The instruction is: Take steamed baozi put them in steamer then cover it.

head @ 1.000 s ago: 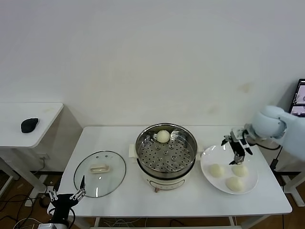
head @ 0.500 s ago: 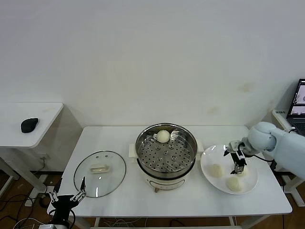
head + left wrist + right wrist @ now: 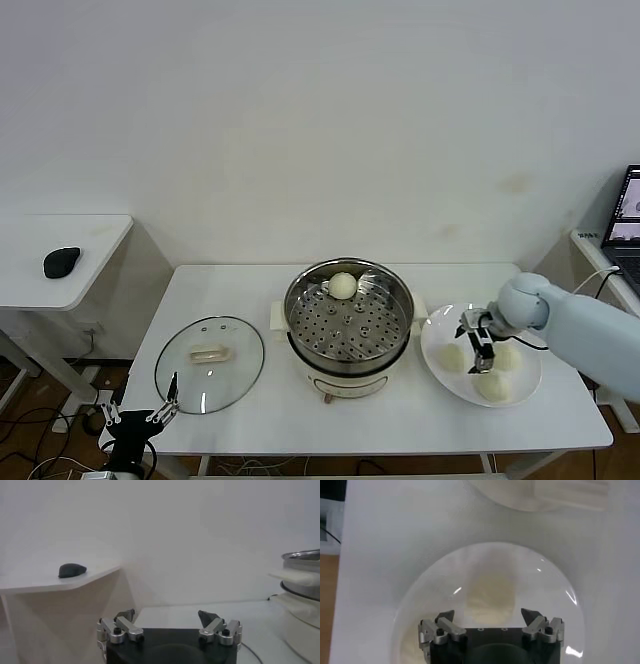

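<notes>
The steamer (image 3: pixel 347 322) stands mid-table with one baozi (image 3: pixel 342 285) on its perforated tray at the back. Three more baozi lie on a white plate (image 3: pixel 520 392) to its right: one on the left (image 3: pixel 452 357), one on the right (image 3: pixel 508 356), one in front (image 3: pixel 490 386). My right gripper (image 3: pixel 478 352) is open and empty, low over the plate between the left and right buns. In the right wrist view its fingers (image 3: pixel 489 614) straddle a pale cream blur (image 3: pixel 490 597) on the plate (image 3: pixel 435 580). The glass cover (image 3: pixel 209 377) lies flat left of the steamer. My left gripper (image 3: pixel 140 412) hangs open above the table's front left corner.
A black mouse (image 3: pixel 61 262) lies on a side table (image 3: pixel 90 285) at the left; it also shows in the left wrist view (image 3: pixel 72 570). A laptop (image 3: pixel 630 215) stands at the far right. The steamer's cream base handle (image 3: pixel 570 490) is just left of the plate.
My right gripper has moved down over the plate, to between the left and right buns. The left arm has barely moved.
</notes>
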`<state>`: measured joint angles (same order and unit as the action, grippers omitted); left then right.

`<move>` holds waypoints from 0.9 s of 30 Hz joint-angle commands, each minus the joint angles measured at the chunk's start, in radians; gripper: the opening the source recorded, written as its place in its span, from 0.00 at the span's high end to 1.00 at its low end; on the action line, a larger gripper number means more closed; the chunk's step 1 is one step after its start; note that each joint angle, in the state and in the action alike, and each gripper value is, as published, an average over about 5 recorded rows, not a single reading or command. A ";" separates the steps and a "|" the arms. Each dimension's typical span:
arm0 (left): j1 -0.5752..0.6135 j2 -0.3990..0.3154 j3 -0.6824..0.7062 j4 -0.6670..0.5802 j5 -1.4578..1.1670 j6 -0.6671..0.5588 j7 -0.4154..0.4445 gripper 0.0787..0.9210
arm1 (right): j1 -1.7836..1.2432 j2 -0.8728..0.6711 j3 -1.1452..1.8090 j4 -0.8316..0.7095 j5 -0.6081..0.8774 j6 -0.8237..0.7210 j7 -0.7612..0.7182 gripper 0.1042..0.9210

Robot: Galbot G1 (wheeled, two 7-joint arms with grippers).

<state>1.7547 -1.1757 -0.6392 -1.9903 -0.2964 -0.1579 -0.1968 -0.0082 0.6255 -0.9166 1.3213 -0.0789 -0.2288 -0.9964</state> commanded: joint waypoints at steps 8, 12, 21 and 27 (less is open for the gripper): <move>-0.010 -0.006 0.001 0.009 0.011 -0.005 -0.003 0.12 | -0.053 0.055 0.039 -0.054 -0.046 -0.006 0.003 0.27; -0.010 -0.006 -0.001 0.008 0.019 -0.008 -0.004 0.12 | -0.050 0.055 0.046 -0.055 -0.057 -0.004 -0.004 0.34; -0.011 -0.008 0.005 0.006 0.026 -0.011 -0.005 0.12 | 0.070 -0.034 0.018 0.022 -0.016 -0.002 -0.040 0.39; -0.025 -0.006 0.034 0.009 0.034 -0.009 -0.005 0.12 | 0.280 -0.122 -0.071 0.116 0.074 -0.045 -0.068 0.39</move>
<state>1.7382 -1.1847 -0.6282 -1.9809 -0.2688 -0.1674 -0.2014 0.0713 0.5891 -0.9164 1.3508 -0.0808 -0.2461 -1.0400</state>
